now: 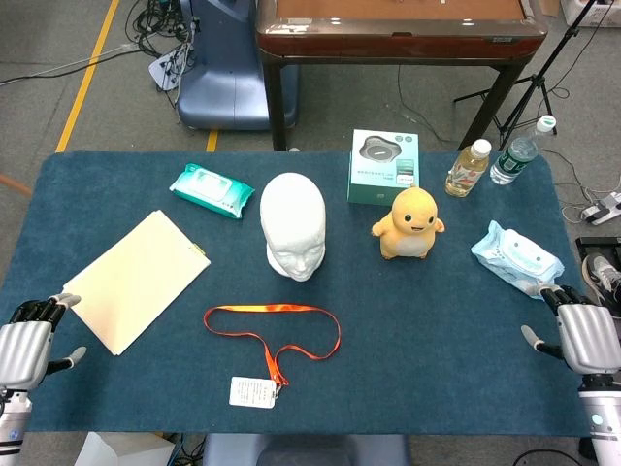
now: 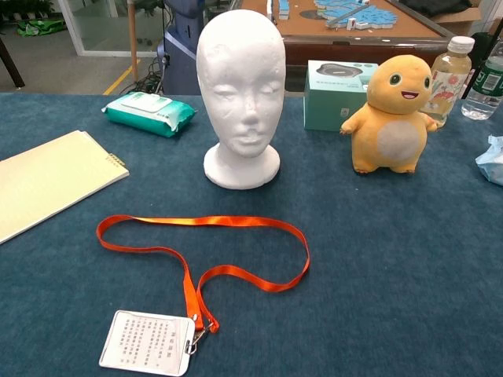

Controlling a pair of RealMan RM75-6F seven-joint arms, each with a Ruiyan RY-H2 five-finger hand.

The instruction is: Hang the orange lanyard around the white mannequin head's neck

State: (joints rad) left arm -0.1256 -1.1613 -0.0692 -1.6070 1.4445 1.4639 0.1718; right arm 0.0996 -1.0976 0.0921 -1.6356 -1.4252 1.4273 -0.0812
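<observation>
While both my hands rest at the near corners of the table, nothing is in either of them: my left hand (image 1: 27, 345) sits at the near left edge with fingers apart and thumb out, and my right hand (image 1: 582, 332) sits at the near right edge in the same loose, empty spread. Only the head view shows them.

Surface noted: a dark blue, short-napped cloth (image 1: 437, 349) covering the table.

Task items. The orange lanyard (image 2: 206, 247) is a flat woven ribbon, slightly glossy, lying in a long closed loop on the cloth near the front, just in front of the mannequin head and apart from it. Its two ends join at a metal clip holding a white rectangular card (image 2: 148, 342) with rounded corners and fine print too small to read. The white mannequin head (image 2: 240, 90) is matte, grainy foam, smooth-domed, standing upright on a round flared neck base at the table's centre, face toward me. Its neck is bare.

Other items. A pale yellow paper folder (image 1: 136, 279) lies flat at the left. A teal soft wipes pack (image 2: 148, 112) lies far left of the head. A mint-green box (image 2: 336, 94) stands behind a plush orange toy (image 2: 391, 114), fuzzy and rounded, to the right of the head. Two clear plastic bottles (image 1: 490, 163) stand far right, and a light blue crinkled wipes pack (image 1: 517, 257) lies near the right edge.
</observation>
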